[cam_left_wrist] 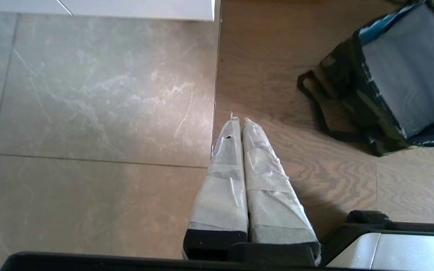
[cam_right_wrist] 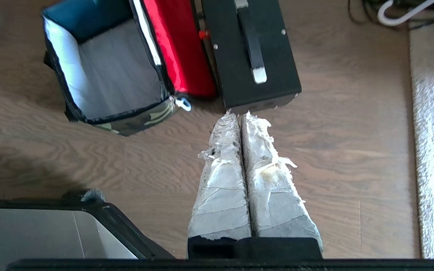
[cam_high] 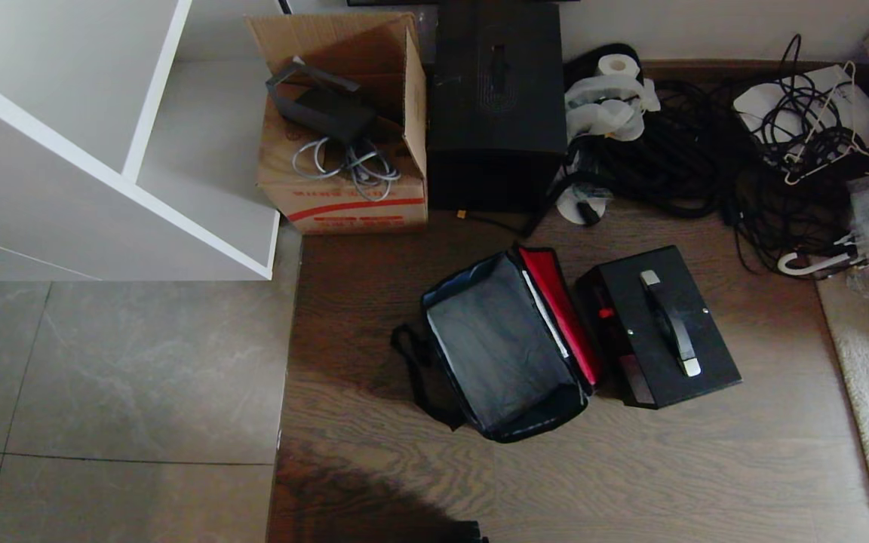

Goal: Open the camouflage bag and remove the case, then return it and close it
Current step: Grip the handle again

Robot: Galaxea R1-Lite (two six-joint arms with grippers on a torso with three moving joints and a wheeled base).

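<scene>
Taped in pale, fraying wrap, the right gripper (cam_right_wrist: 238, 114) hangs above the wooden floor (cam_high: 631, 467) with its two fingers pressed together and nothing between them. The left gripper (cam_left_wrist: 238, 119) is wrapped the same way, also clenched and empty, and sits over the seam where grey tile (cam_left_wrist: 89, 113) meets the wood. Neither arm shows in the head view. Just beyond the right gripper's tips lies the case (cam_right_wrist: 249, 56), a black hard box resting flat on the floor outside the bag, its handle facing up. Its long axis runs away from the robot, leaning slightly towards the robot's left at the far end, and the black handle with silver ends follows the same line; the case's near edge is the part closest to the gripper. A small red part shows on the side facing the bag. Touching that side is the bag (cam_high: 506, 347), open, its red-lined lid folded over against the case and its grey interior empty. It lies parallel to the case, on the robot's left of it, strap trailing on the far-left side. The right gripper looks clearly nearer the case; the left is nearer the bag, off to its left. Judging by this, the case is out and returning it comes next.
</scene>
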